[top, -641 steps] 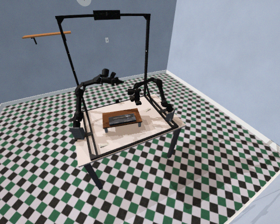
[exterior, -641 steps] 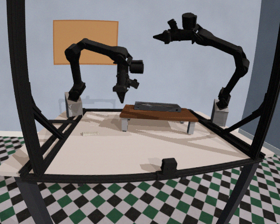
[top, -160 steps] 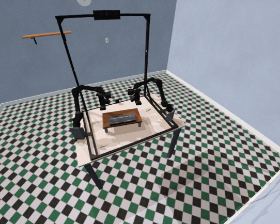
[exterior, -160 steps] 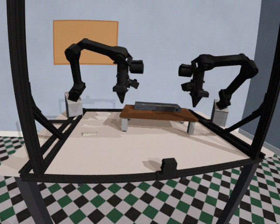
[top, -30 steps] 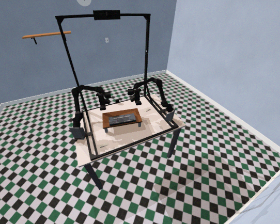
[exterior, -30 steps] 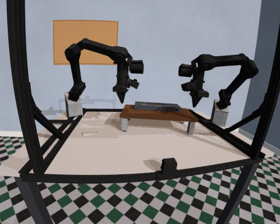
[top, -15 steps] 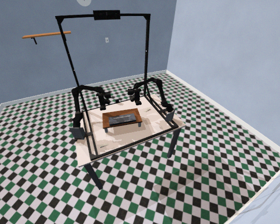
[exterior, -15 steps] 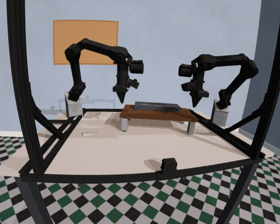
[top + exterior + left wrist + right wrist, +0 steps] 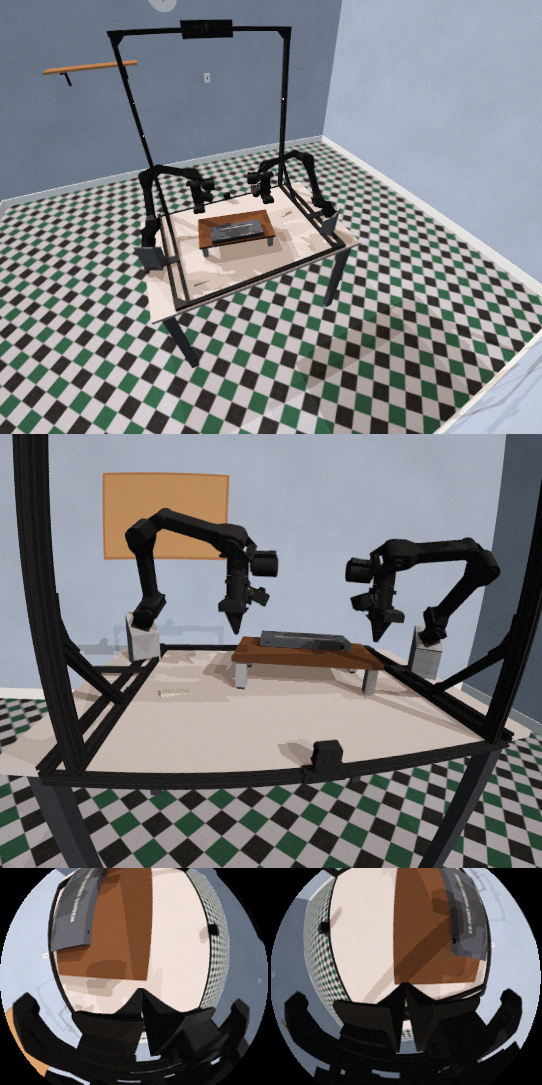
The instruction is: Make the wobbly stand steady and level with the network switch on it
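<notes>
The brown stand (image 9: 206, 231) (image 9: 300, 658) (image 9: 111, 941) (image 9: 413, 921) is upright on grey legs at mid-table. Its edge runs slightly lower to the right in the exterior view; whether every foot touches is unclear. The dark grey network switch (image 9: 236, 231) (image 9: 305, 640) (image 9: 75, 921) (image 9: 466, 921) lies on top. A thin ribbed piece, probably a wedge (image 9: 286, 212) (image 9: 174, 693), lies beside the stand. Another thin piece (image 9: 201, 283) lies beyond the stand's opposite end. My left gripper (image 9: 268, 200) (image 9: 236, 632) (image 9: 140, 991) and right gripper (image 9: 199, 210) (image 9: 376, 640) (image 9: 406, 984) are shut and empty, above opposite ends.
Black frame rails (image 9: 260, 276) (image 9: 175, 779) border the table (image 9: 235, 270) (image 9: 240, 734), with uprights at both sides. A small black box (image 9: 327, 754) sits on the rail nearest the exterior camera. The arm bases stand at opposite table ends.
</notes>
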Tool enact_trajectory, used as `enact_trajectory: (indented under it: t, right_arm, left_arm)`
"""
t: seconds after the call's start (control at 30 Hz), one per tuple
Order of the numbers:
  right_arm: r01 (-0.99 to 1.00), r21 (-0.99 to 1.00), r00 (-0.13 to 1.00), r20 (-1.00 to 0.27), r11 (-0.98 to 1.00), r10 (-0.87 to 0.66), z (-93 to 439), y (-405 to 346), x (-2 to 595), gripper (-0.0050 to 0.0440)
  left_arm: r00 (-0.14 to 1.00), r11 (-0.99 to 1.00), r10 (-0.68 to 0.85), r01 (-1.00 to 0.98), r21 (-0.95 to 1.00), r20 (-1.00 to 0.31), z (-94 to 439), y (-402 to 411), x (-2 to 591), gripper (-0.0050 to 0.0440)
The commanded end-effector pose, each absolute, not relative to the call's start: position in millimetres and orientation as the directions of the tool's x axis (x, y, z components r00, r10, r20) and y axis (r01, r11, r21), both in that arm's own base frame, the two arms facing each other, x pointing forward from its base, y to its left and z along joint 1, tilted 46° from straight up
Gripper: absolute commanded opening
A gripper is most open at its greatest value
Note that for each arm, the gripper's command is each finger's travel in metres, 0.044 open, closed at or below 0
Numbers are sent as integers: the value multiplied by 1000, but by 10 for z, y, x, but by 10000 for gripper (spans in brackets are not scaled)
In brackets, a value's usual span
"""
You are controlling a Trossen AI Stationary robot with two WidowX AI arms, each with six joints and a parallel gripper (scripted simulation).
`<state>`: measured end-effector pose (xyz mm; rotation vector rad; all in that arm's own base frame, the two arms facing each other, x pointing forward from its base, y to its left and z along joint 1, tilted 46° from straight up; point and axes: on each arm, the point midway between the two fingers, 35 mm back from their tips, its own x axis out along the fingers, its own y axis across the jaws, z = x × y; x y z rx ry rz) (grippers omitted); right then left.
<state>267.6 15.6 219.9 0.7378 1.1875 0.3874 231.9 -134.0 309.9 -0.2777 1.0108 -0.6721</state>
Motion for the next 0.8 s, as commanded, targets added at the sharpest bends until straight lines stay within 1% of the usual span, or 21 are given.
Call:
enact_trajectory:
  t: [0.0, 0.73, 0.77]
  right_arm:
    - [99, 699, 346, -692, 708, 634, 2201, 162, 2671, 0]
    - [99, 699, 346, -692, 708, 634, 2201, 162, 2671, 0]
    - [67, 676, 386, -696, 734, 605, 2253, 106, 2763, 0]
  left_arm:
    - [354, 768, -635, 388, -509, -687, 3099, -1340, 2319, 0]
    - [354, 768, -635, 388, -509, -687, 3099, -1340, 2319, 0]
    - [354, 768, -635, 388, -509, -687, 3099, -1340, 2319, 0]
